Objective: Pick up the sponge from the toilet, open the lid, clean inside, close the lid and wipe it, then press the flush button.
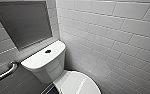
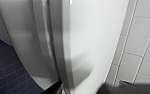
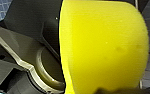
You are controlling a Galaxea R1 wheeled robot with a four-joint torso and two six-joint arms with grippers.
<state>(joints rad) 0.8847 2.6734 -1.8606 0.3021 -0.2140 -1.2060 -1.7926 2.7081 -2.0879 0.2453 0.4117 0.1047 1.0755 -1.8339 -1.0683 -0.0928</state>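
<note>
White-tiled walls (image 1: pixel 111 30) enclose the corner; dark blue floor tiles (image 2: pixel 6 72) lie below. The toilet (image 1: pixel 47 67) stands against the wall with the lid (image 1: pixel 76 83) down over the bowl. The left gripper (image 2: pixel 81 90) hangs just beside the lid edge, jaws apart. The right gripper (image 3: pixel 116 90) is clamped on the sponge (image 3: pixel 103 45), which is held above the floor tiles. The flush button (image 1: pixel 48 51) sits mid tank top.

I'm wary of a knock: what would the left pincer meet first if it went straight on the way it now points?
Most likely the toilet, its glossy white surface close ahead in the left wrist view; the exact gap is unclear.
</note>
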